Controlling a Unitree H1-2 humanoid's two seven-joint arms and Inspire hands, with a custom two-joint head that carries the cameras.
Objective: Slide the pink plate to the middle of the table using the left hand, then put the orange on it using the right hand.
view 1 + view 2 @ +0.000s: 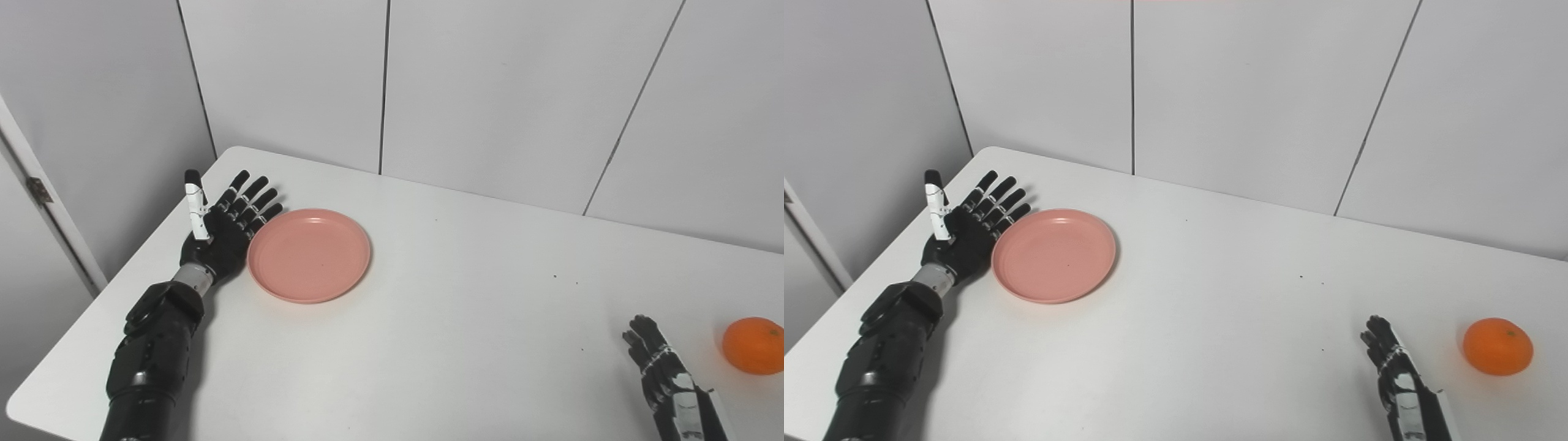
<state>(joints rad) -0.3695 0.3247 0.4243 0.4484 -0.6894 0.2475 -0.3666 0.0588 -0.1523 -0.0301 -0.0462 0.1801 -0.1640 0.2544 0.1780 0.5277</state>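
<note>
Pale grey wall panels [490,92] with dark vertical seams stand behind a white table [465,288] with rounded corners, whose top carries a few tiny dark specks. The left arm [153,349] comes in along the table's left side, black and jointed, with a silvery wrist band, and the left hand [223,223] is stretched out flat, palm turned up, fingers [254,196] straight, spread slightly apart and pointing away toward the far wall, the thumb raised upright with a white segment along it; it holds nothing. The edge of that hand lies against or just beside the left rim of the pink plate [309,254]; whether they actually touch cannot be told. The plate sits flat on the left part of the table, well left of the middle, round and so without any long axis, a smooth salmon pink with a low raised rim and nothing on it. The right hand [1387,358] rises at the bottom right edge, seen edge-on, its fingers extended and pointing away, holding nothing. The orange [1497,346] rests on the table near the right edge, just right of that hand and apart from it, a bright, slightly flattened ball with a small dark dimple on top.
</note>
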